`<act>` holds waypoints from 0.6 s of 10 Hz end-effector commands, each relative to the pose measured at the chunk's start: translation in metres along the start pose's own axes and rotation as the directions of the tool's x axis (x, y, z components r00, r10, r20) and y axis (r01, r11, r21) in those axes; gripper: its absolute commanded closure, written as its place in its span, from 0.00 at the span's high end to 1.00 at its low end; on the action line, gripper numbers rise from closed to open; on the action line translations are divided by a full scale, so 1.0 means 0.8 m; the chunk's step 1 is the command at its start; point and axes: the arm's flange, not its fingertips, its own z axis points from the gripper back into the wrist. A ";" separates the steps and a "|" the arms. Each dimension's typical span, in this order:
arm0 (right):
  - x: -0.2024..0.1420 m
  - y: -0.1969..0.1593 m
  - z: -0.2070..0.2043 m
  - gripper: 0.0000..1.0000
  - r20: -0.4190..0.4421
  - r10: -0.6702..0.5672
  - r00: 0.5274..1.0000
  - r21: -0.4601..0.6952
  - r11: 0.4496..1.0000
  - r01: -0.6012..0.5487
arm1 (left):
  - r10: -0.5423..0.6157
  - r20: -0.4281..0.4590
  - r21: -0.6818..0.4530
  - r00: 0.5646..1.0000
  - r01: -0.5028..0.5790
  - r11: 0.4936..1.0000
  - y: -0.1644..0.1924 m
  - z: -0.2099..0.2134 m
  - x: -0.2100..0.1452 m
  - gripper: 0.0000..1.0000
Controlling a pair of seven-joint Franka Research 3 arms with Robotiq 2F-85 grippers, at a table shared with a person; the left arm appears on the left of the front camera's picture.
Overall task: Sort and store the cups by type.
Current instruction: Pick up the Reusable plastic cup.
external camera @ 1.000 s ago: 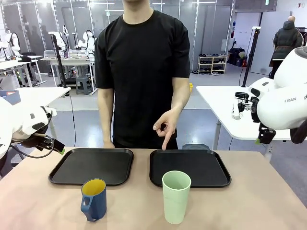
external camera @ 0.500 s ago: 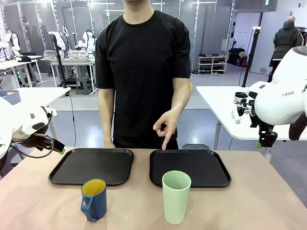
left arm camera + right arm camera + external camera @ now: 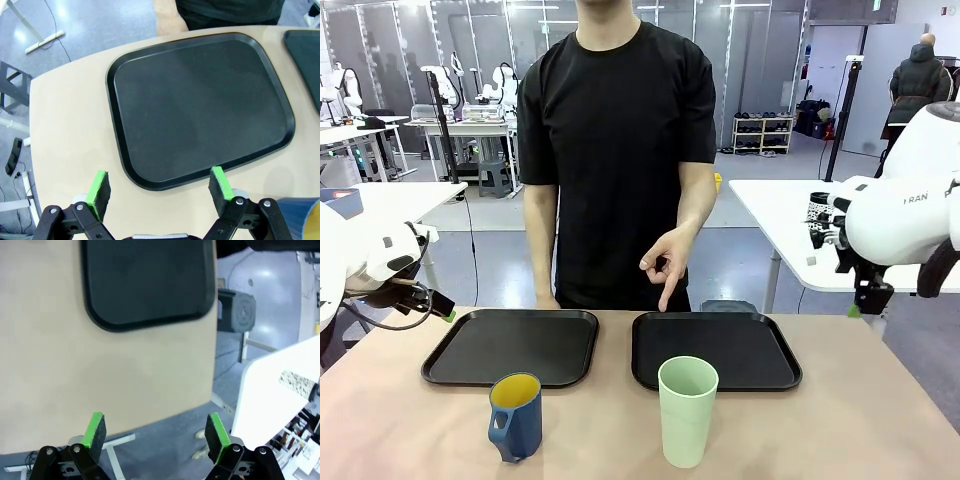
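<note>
My left jaws: spread wide, empty, near the worktop's [image 3: 860, 420] left edge, looking onto the left tray [image 3: 510, 347]. My right jaws: spread, empty, off the worktop's right end, near the right tray [image 3: 715, 350]. Green tumbler [image 3: 687, 410] stands upright just before the right tray. Blue mug [image 3: 516, 415] stands upright just before the left tray. Person's hand [image 3: 665, 265] points down at the right tray's far rim.
</note>
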 end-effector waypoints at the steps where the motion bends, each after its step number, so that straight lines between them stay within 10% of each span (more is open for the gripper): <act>1: 0.006 0.027 -0.015 1.00 0.114 0.039 0.993 0.080 0.996 -0.048 | 0.000 0.002 0.001 1.000 0.000 1.000 0.000 0.000 0.001 1.00; 6: 0.039 0.106 -0.044 1.00 0.290 0.053 0.956 0.205 0.972 -0.117 | 0.000 0.002 0.001 1.000 0.000 1.000 0.000 0.000 0.001 1.00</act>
